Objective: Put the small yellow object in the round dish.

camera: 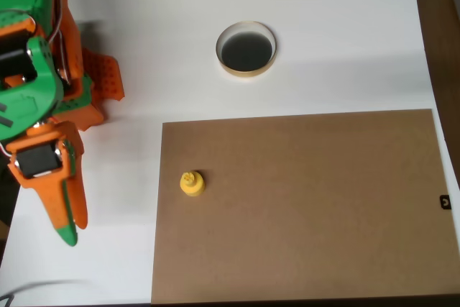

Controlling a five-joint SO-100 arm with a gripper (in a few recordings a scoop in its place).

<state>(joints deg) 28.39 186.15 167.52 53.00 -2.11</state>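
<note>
Overhead view: gripper (70,229) sits at the left edge of the scene, fingers pointing down the picture, orange with green tips, slightly apart, the jaws opening with nothing between them. Tip hangs over bare white table (345,26), not touching any task item. Just above the jaws, the black block of the wrist motor, then the green and orange arm (32,70) running up to the top-left corner, with an orange perforated bracket sticking out to its right. To the right of the jaws and slightly higher in the picture, the small yellow object (192,183) stands on a brown board (323,206), close to the board's left edge, knob seen from above, well apart from the fingertips with a strip of white table and the board edge between them. Board is a flat rectangle covering the lower right of the table. Farther from the jaws, up and to the right, the round dish (246,49) rests on the white table beyond the board's top edge, pale rim, dark inside, nothing in it. Dish and yellow piece are well apart, dish up and somewhat right of the piece. Small black tab at the board's right edge, too small to identify.
</note>
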